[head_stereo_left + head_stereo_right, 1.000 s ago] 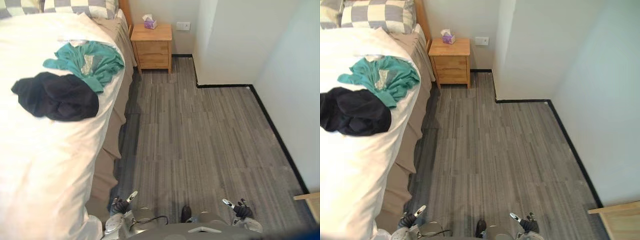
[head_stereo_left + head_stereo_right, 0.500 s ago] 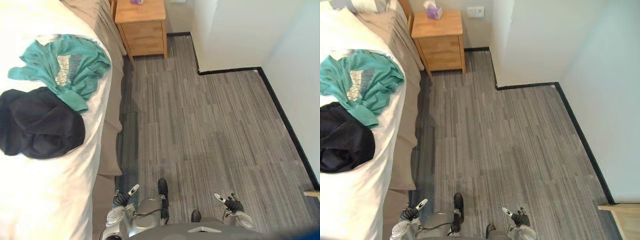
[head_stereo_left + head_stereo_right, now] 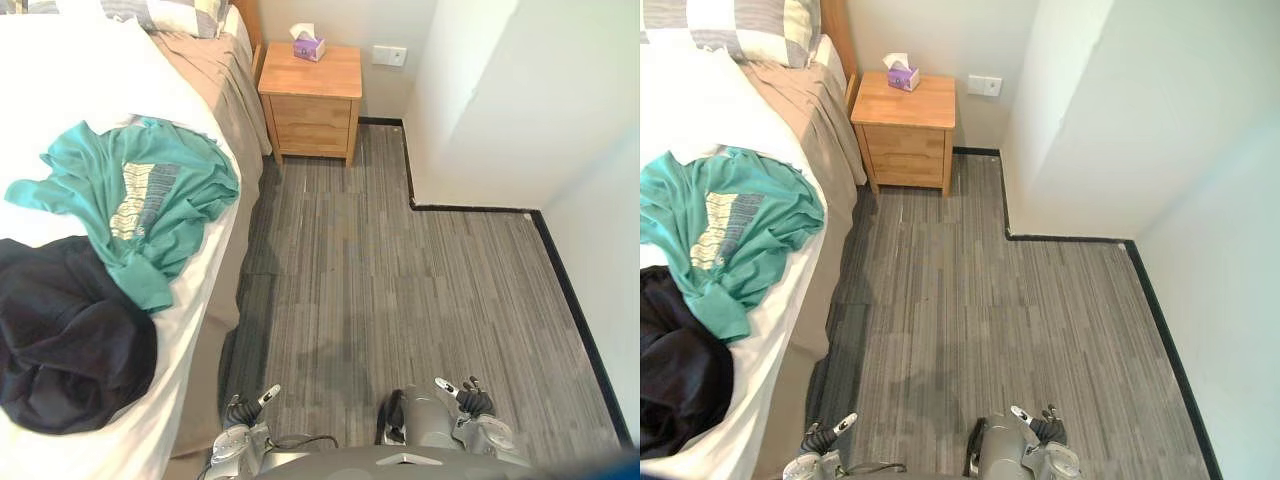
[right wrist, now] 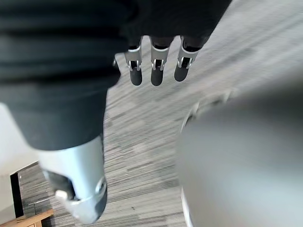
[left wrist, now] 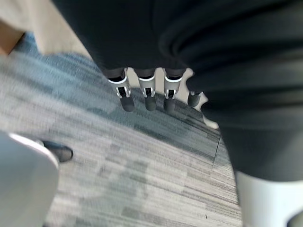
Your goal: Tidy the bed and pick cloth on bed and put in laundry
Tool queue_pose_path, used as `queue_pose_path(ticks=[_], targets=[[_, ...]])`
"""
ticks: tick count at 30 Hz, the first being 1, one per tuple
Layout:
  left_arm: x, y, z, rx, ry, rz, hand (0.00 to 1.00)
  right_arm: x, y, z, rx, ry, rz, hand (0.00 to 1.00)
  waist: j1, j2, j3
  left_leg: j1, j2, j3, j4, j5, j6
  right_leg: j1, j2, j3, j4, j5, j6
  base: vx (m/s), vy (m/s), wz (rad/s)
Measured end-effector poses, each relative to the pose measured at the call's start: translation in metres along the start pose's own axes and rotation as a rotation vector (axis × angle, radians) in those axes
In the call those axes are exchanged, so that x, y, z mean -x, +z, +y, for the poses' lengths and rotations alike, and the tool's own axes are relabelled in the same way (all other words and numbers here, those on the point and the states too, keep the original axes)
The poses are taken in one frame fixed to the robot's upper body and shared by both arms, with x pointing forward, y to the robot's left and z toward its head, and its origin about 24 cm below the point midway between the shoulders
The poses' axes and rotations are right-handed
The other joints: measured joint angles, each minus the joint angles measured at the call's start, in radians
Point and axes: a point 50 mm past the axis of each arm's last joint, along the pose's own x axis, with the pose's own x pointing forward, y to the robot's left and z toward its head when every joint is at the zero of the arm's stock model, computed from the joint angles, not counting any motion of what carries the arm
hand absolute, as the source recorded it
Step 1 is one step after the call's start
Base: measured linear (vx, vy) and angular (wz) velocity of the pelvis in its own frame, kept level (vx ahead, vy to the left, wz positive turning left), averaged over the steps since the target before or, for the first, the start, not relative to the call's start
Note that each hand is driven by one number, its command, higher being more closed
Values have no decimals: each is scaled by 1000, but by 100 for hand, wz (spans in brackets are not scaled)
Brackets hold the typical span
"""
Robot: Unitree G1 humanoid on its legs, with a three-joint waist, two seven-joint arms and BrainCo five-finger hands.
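Observation:
A teal T-shirt (image 3: 135,200) lies spread on the white bed (image 3: 80,90), near its right edge. A crumpled black cloth (image 3: 70,340) sits just in front of it, touching the shirt's lower hem. My left hand (image 3: 242,410) hangs low beside the bed's side, over the floor, well short of both clothes. In the left wrist view its fingers (image 5: 147,97) are relaxed and hold nothing. My right hand (image 3: 470,398) hangs over the floor further right; its fingers (image 4: 156,71) are also straight and empty.
A wooden nightstand (image 3: 312,95) with a tissue box (image 3: 308,46) stands by the head of the bed. A checkered pillow (image 3: 170,14) lies at the top. A white wall corner (image 3: 480,110) juts in at the right, and grey plank floor (image 3: 400,290) runs alongside the bed.
The whole picture has shifted, so the camera has moved; the bed and clothes now look nearer. The clothes lie as before, and both hands still hang low and empty.

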Motion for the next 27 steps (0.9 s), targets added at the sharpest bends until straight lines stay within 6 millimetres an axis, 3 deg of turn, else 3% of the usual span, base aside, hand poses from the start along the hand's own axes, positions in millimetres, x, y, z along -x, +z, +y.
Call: queue_pose_path(ticks=[1, 2, 3, 4, 6, 7, 10, 11, 12, 14, 16, 19, 20, 21, 22, 23, 24, 26, 27], targets=[[0, -2, 4, -2, 11, 5, 0, 1, -3, 2, -3, 2, 9, 0, -6, -19, -4, 25, 1, -15, -1, -29, -46, 5, -4, 47, -142, 184, 12, 525, -349, 40], [0, -4, -1, 17, 7, 22, 0, -2, 3, -1, 4, -4, 2, 0, 2, 19, -4, 38, 46, -13, -4, -38, -70, 17, 44, 30, -133, 230, -31, 505, -331, 27], [0, -4, -4, 28, 3, 23, 0, -4, 7, 1, 7, -1, -5, 0, 3, 25, -2, 33, 56, -11, -4, -16, -86, 10, 47, 32, -114, 208, -53, 527, -354, 8], [0, -4, -8, 49, 3, 27, 0, -6, 10, 3, -1, 2, -10, 0, -4, 29, 9, 47, 56, -20, -15, 50, -98, -20, 41, 29, 11, 120, -72, 325, -225, 14], [1, -8, -4, 79, 26, 36, 0, -5, 8, 3, -6, 1, -4, 0, -8, 22, 5, 99, 69, -25, -13, 125, -115, -9, 35, 18, 127, 16, -87, 455, -287, 20], [1, -10, -5, 94, 29, 39, 0, -4, 6, 3, -5, 1, 0, 0, -9, 24, 2, 99, 78, -36, 8, 135, -115, 2, 38, 8, 140, -7, -92, 521, -331, 31], [2, -11, -4, 143, 48, 36, 0, -3, 4, 3, 7, 6, 4, 0, -5, 40, -1, -25, 131, -99, 320, 185, -116, 94, 79, -37, 105, -79, -102, 330, -244, 31], [3, -13, -1, 170, 65, 45, 0, -2, 1, 1, 27, 7, 14, 0, -3, 41, 3, -124, 148, -124, 523, 300, -121, 152, 102, -42, 59, -87, -111, 326, -181, 9], [2, -10, 2, 198, 77, 35, 0, -1, -2, -2, 38, 3, 24, 0, 13, 47, 6, -213, 176, -114, 727, 259, -132, 221, 124, -43, 4, -90, -119, 335, -164, -1], [2, -5, -2, 203, 62, 13, 0, 1, -8, -4, 42, -2, 44, 0, 22, 37, 11, -296, 182, -47, 852, 148, -129, 314, 127, -42, -52, -86, -129, 335, -113, -13], [2, -4, -1, 192, 62, 4, 0, 1, -11, -3, 43, -4, 54, 0, 22, 35, 13, -356, 172, 27, 825, 59, -121, 393, 123, -25, -113, -87, -128, 296, -56, -24], [2, -2, -5, 182, 46, -4, 0, 1, -11, -2, 45, -1, 60, 0, 24, 30, 14, -427, 101, 82, 576, -10, -116, 467, 88, 12, -174, -89, -107, 375, 103, -37], [1, 0, -7, 163, 35, -10, 0, 1, -12, -2, 44, -2, 62, 0, 28, 27, 13, -435, 59, 81, 409, -3, -117, 480, 68, 28, -190, -93, -88, 374, 186, -38], [1, 0, -9, 155, 27, -9, 0, 1, -12, -3, 45, -4, 63, 0, 33, 28, 12, -431, 27, 81, 231, 58, -108, 494, 53, 43, -199, -104, -67, 369, 208, -34], [1, 0, -10, 148, 22, -7, 0, 2, -13, -5, 47, -8, 63, 0, 36, 34, 9, -431, 18, 79, 155, 104, -97, 501, 51, 45, -201, -111, -55, 367, 251, -29], [0, 3, -8, 138, 21, -17, 0, 3, -17, -6, 50, -15, 78, 0, 57, 22, 2, -410, -10, 91, 108, 177, -37, 519, 33, 61, -207, -128, -31, 390, 212, -3], [-1, 7, -3, 105, 24, -30, 0, 5, -23, 0, 49, 0, 96, 0, 61, -11, -13, -386, -40, 105, 70, 184, -29, 525, 9, 70, -224, -124, -28, 404, 189, 4], [-3, 11, 1, 79, 23, -41, 0, 5, -25, 8, 54, 21, 104, 0, 66, -40, -19, -397, -60, 113, 86, 172, 0, 534, -10, 75, -250, -102, -12, 392, 142, 16], [-3, 13, 1, 78, 18, -43, 0, 5, -25, 8, 62, 23, 105, 0, 74, -44, -19, -396, -61, 141, 110, 164, 21, 549, -19, 86, -255, -76, 12, 412, 173, 7]])
